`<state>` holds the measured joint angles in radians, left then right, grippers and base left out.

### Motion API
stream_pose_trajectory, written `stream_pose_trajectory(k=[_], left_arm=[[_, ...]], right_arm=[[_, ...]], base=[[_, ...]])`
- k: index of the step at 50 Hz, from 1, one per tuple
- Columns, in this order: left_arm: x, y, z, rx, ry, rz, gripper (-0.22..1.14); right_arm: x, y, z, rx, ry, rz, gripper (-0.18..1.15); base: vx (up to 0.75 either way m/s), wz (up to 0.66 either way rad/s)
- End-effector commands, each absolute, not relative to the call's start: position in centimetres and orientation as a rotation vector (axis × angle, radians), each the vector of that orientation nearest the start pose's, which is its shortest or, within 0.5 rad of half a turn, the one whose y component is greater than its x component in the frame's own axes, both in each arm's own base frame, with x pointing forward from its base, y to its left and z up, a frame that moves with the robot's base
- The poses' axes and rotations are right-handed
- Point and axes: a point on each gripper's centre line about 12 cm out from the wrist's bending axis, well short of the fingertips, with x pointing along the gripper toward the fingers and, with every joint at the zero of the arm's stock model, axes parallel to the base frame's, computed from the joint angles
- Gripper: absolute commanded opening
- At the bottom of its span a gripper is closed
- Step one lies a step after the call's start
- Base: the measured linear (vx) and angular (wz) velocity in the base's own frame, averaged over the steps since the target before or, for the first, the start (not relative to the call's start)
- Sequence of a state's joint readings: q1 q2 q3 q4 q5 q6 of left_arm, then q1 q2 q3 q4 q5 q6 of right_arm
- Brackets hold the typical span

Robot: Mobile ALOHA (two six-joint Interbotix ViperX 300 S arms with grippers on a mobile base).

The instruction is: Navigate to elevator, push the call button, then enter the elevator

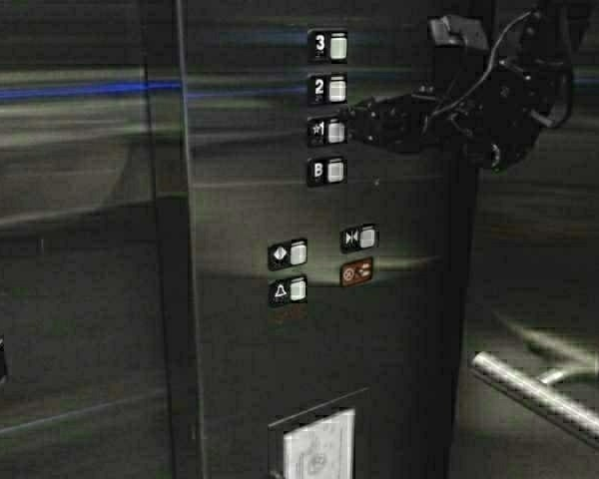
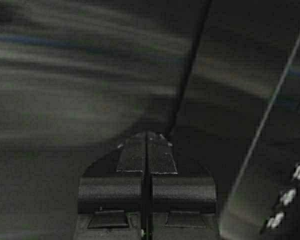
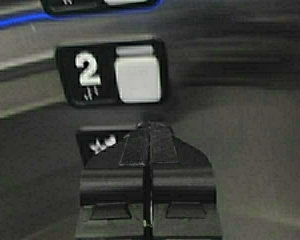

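So the dark brushed-steel elevator cabin panel (image 1: 409, 329) is filling the high view, which suggests the entering step is already done and a floor button is now being dealt with. The black right gripper (image 1: 347, 122) is held out level with its fingers pressed flat together, tip right at the small star-marked "1" floor button (image 1: 326, 131) in the upright column of lit rectangular buttons; in the right wrist view the closed tip (image 3: 149, 131) is seen just under the white "2" button (image 3: 136, 75), covering the one beneath it. Whether contact is actually made can't be told. The hall call button isn't in view at all. A tubular steel handrail (image 1: 539, 394) is seen well below and to the right of the column. The left gripper (image 2: 147, 145) is held up high, fingers closed on nothing, facing bare steel wall. Next, probably a short straight push is needed, kept centred on that button.
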<state>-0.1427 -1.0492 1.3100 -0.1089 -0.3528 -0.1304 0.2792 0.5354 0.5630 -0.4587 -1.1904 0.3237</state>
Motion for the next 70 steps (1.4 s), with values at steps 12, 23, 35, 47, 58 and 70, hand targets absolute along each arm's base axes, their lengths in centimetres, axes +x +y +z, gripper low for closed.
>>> stream_pose_trajectory(k=[12, 23, 35, 47, 58, 70], left_arm=[[17.8, -2.1, 26.4, -0.241, -0.083, -0.115, 0.03], [17.7, -2.1, 26.4, -0.241, -0.083, -0.115, 0.03], [17.7, -2.1, 26.3, -0.24, -0.08, -0.114, 0.03], [17.7, -2.1, 26.3, -0.24, -0.08, -0.114, 0.03], [17.7, -2.1, 26.4, -0.244, -0.083, -0.115, 0.03], [17.7, -2.1, 26.4, -0.241, -0.083, -0.115, 0.03]], right_arm=[[42.0, 17.4, 9.5, 0.138, -0.019, 0.712, 0.06], [42.6, 18.2, 8.8, 0.137, -0.018, 0.723, 0.06], [43.6, 18.6, 8.9, 0.132, -0.034, 0.723, 0.06], [43.2, 18.5, 9.0, 0.134, -0.024, 0.723, 0.06], [40.3, 17.3, 9.0, 0.147, 0.028, 0.695, 0.06], [39.2, 16.8, 10.2, 0.149, 0.021, 0.683, 0.06]], base=[[0.0, 0.0], [0.0, 0.0], [0.0, -0.01], [-0.01, -0.02], [0.0, 0.0], [0.0, 0.0]])
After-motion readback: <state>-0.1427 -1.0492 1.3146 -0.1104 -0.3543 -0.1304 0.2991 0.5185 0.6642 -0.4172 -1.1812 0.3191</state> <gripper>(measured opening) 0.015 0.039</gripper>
